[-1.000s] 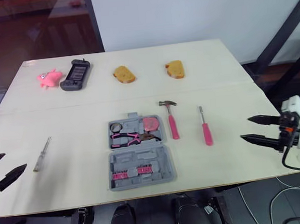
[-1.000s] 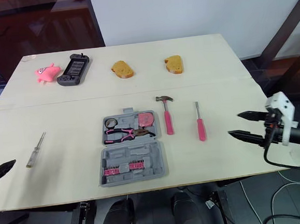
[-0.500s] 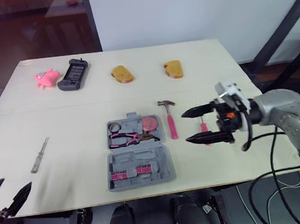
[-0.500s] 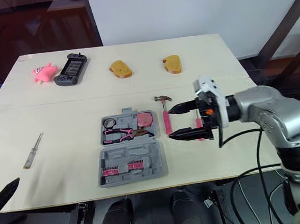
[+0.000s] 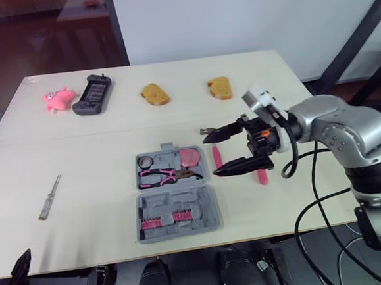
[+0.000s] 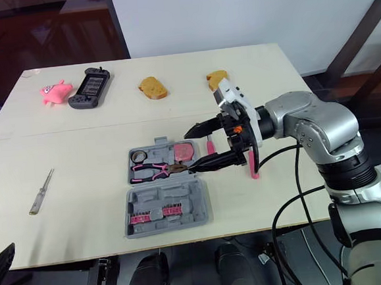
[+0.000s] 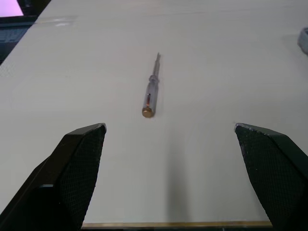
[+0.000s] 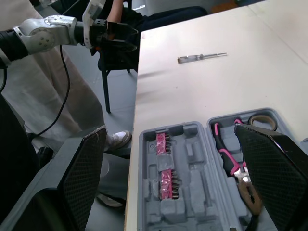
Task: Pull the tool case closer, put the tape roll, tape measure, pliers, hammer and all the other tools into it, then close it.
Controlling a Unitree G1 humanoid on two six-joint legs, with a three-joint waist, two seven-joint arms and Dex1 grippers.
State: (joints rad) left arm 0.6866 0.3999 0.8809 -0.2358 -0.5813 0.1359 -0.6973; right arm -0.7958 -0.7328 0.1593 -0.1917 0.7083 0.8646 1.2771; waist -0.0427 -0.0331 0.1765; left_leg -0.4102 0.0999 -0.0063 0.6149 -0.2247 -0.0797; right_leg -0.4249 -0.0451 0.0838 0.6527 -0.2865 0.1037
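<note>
Table (image 5: 99, 150): 1.
Tool case (image 5: 181, 197): 1.
Pliers (image 5: 163, 177): 1 pair.
Tape roll (image 5: 147, 162): 1.
Tape measure (image 5: 190, 157): 1.
Row of pink bits (image 5: 167, 220): 1, single bits too small to count.
Hammer (image 5: 216, 155): 1.
Screwdrivers: 2, being pink-handled screwdriver (image 5: 262, 176), 1, and clear-handled screwdriver (image 5: 48, 198), 1.
Bread pieces (image 5: 156, 94) (image 5: 220, 88): 2.
Game console (image 5: 93, 94): 1.
Pink toy (image 5: 58, 99): 1.

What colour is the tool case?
The tool case is grey, best seen in the left eye view.

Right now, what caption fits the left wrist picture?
Open left hand facing a small screwdriver on the pale table.
</note>
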